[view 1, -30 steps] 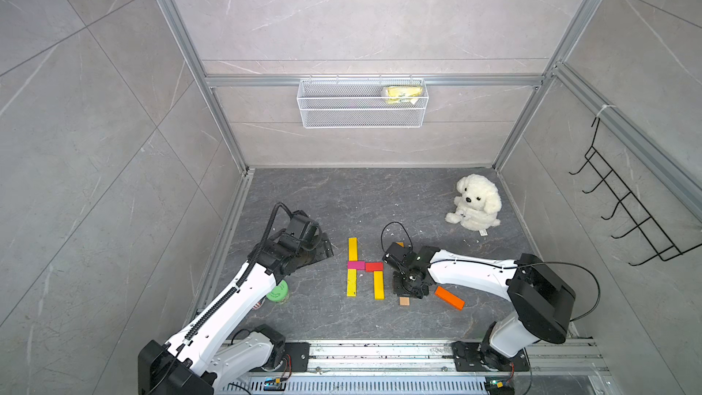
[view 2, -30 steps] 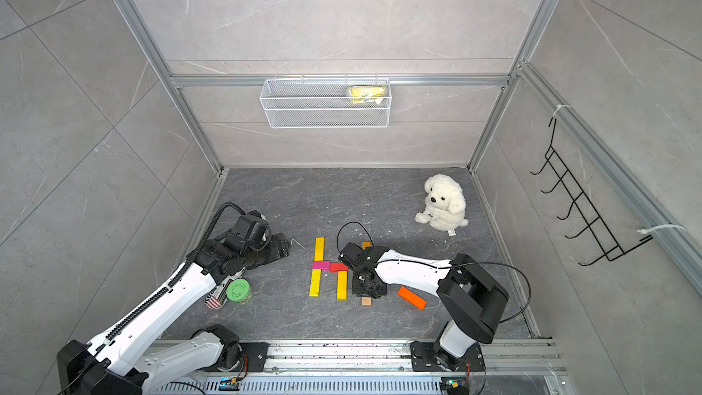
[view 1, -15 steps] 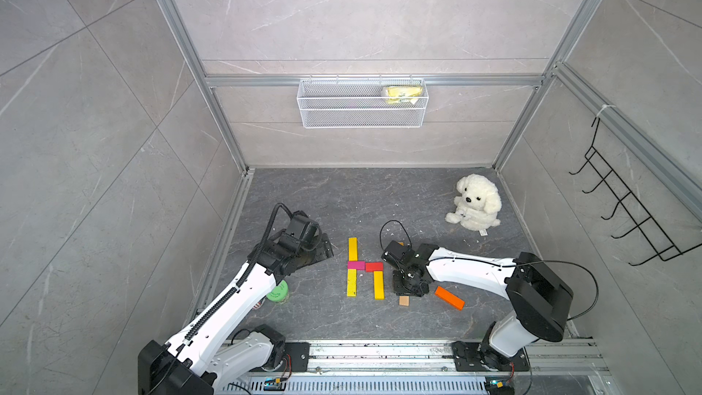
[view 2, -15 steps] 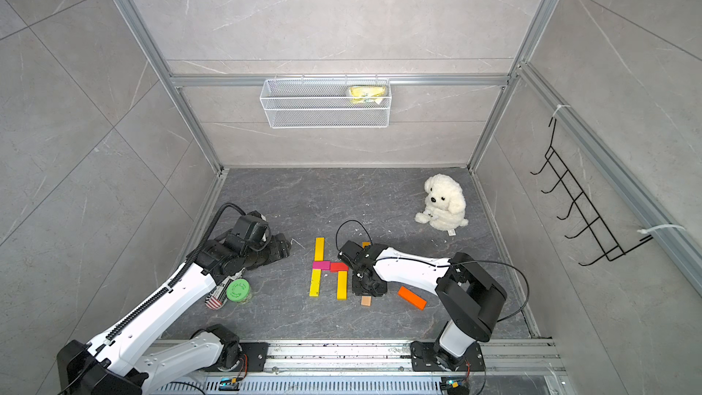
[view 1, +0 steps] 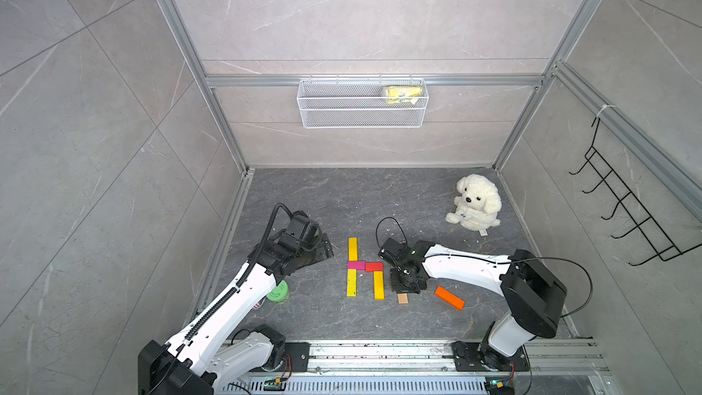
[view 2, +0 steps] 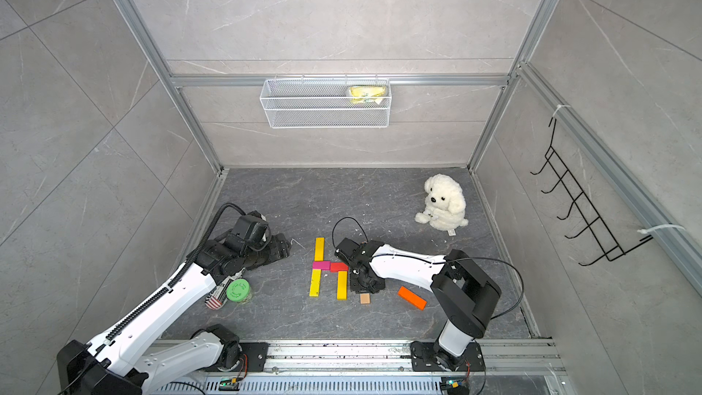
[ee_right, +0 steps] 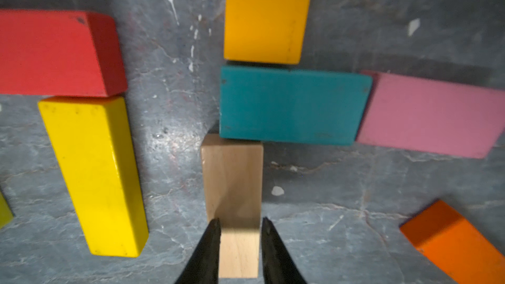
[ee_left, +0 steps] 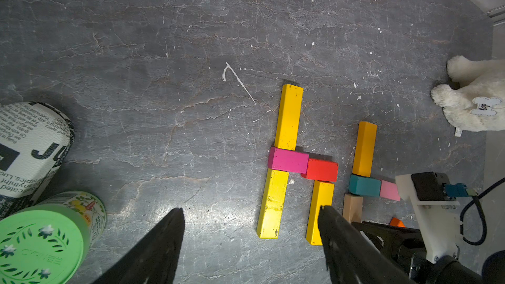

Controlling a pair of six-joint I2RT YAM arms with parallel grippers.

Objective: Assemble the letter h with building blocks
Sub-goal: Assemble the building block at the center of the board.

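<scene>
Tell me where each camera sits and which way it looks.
Top views: up high at the front, looking down and toward the back; the left arm and right arm show.
Left wrist: on the left arm, looking down at the magenta block; open left gripper shows.
Right wrist: on the right arm, close above the tan block; right gripper pinches it.
Both wrist views show the teal block.

Both arms forward; left hand [ee_left: 250,209] wide open; right hand [ee_right: 240,219] pointing down, pinched on tan block [ee_right: 232,176].
</scene>
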